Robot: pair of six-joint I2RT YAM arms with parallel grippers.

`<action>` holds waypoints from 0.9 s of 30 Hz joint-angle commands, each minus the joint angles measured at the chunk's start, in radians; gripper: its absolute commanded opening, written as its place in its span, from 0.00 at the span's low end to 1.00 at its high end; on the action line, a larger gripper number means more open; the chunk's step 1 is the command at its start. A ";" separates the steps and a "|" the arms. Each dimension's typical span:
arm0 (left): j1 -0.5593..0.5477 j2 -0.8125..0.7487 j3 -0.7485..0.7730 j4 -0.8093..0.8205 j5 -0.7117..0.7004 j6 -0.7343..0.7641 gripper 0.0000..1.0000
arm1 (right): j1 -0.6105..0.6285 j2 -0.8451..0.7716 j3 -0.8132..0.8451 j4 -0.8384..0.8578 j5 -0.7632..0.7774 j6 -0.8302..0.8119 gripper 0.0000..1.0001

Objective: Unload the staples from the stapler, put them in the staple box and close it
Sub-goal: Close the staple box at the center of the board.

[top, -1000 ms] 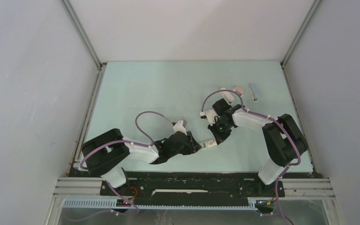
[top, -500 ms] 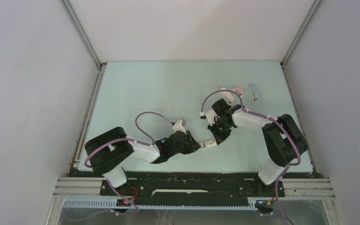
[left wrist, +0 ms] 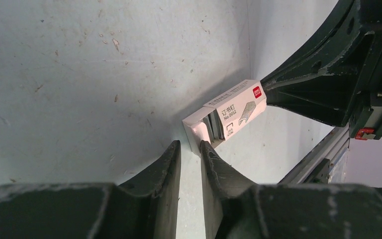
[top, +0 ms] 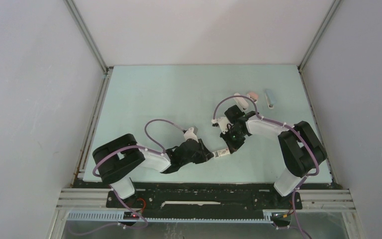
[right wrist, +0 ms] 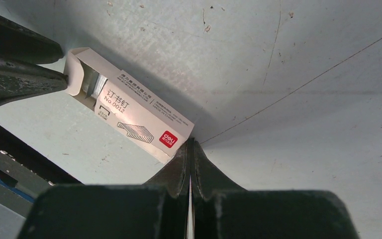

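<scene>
Obs., all views.

- Small white box [right wrist: 129,119] lies flat on the pale green tabletop [top: 154,99], near the front edge and between the two arms. Printed top face up, with a red logo at one end.
- The other end of the box is open, with its flap [left wrist: 195,135] folded outward. Staples [right wrist: 95,82] show as a grey metal block sitting inside the open mouth, still in the box.
- Left pincer [left wrist: 190,147] is at the open end, low over the tabletop. Only a slim gap remains between its fingers, and the fingertips sit right at the flap edge. Whether the flap is actually pinched or merely touched: cannot tell.
- Right pincer [right wrist: 190,144] is at the logo end. It is clenched with the fingers pressed together and nothing between them. The joined tip rests against the box end, so the box lies between the two pincers.
- At the far right of the tabletop, well apart from the box, are three small items [top: 252,94]: one white, one pink, one blue-grey. They are too small in the top view to identify.
</scene>
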 commanded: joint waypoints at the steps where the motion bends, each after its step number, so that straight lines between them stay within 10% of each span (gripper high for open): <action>1: 0.005 0.018 0.037 -0.029 0.004 0.000 0.25 | 0.027 0.038 0.000 0.024 0.006 -0.004 0.01; 27: 0.005 0.010 0.048 -0.036 0.017 0.011 0.22 | 0.094 0.050 0.000 0.033 0.014 -0.002 0.01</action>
